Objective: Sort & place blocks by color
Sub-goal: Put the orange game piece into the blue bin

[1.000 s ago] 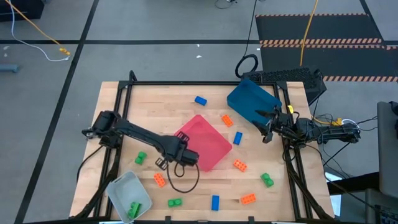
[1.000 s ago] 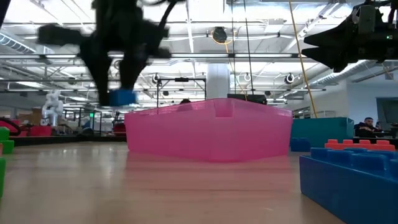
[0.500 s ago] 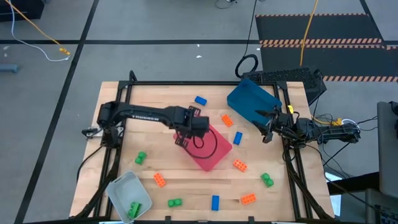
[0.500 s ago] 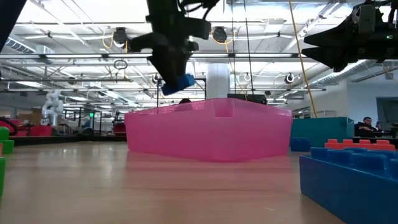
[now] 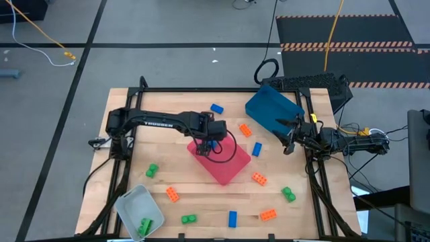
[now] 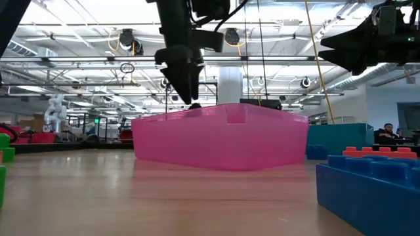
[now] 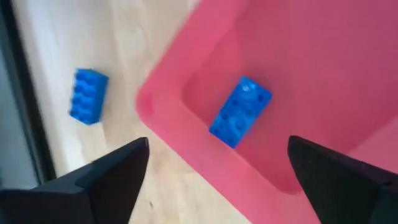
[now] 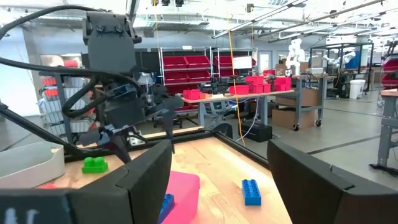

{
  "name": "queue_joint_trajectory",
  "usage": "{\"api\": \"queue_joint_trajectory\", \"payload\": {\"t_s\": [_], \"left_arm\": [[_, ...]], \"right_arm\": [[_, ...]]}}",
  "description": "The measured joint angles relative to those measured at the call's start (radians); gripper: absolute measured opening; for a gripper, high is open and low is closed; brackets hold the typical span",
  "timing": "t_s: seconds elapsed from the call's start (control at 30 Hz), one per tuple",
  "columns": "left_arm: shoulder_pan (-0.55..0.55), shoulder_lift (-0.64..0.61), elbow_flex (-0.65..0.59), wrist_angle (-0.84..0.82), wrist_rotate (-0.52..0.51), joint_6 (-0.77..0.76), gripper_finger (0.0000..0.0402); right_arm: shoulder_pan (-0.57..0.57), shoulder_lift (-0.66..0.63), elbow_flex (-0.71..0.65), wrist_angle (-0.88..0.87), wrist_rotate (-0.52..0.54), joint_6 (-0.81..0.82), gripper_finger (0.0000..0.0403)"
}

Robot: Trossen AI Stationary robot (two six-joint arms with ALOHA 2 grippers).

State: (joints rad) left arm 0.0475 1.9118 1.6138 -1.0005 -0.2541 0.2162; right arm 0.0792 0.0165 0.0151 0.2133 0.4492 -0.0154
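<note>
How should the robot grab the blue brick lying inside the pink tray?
From straight above, pinching the two long sides of the blue brick. It lies studs up on the floor of the pink tray, close to one wall, so a sideways approach is probably blocked. The open left gripper hangs over it.

1 blue block (image 7: 240, 112) lies in a corner of the pink tray (image 5: 232, 165), studs up. Another blue block (image 5: 216, 108) lies flat on my worktop (image 5: 161, 107) just beside that tray. More blue blocks lie at (image 5: 256, 149) and (image 5: 232, 218). Orange blocks lie at (image 5: 245, 130), (image 5: 259, 178), (image 5: 268, 215) and (image 5: 173, 194). Green blocks lie at (image 5: 151, 171), (image 5: 189, 218) and (image 5: 288, 194). 1 green block (image 5: 144, 227) is inside the grey tray (image 5: 131, 202).
</note>
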Motion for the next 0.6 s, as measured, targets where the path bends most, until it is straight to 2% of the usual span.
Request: {"api": "queue_joint_trajectory", "payload": {"t_s": [0.07,0.17,0.27,0.47,0.6], "left_arm": [[0.000,0.000,0.000,0.019,-0.023,-0.001,0.0387],[0.010,0.000,0.000,0.063,-0.079,-0.011,0.0363],[0.048,0.000,0.000,0.216,-0.078,-0.055,0.0329],[0.138,-0.002,-0.044,0.712,0.153,-0.008,0.0272],[0.220,-0.002,-0.081,0.837,0.266,-0.041,0.0258]], "right_arm": [[0.000,0.000,0.000,0.012,0.000,0.002,0.0260],[0.000,0.000,0.000,0.035,0.000,0.003,0.0260],[0.000,0.000,0.000,0.065,0.002,0.002,0.0260],[0.000,0.000,0.000,0.159,0.080,-0.049,0.0260],[0.000,0.000,0.000,0.226,0.081,-0.108,0.0260]]}}
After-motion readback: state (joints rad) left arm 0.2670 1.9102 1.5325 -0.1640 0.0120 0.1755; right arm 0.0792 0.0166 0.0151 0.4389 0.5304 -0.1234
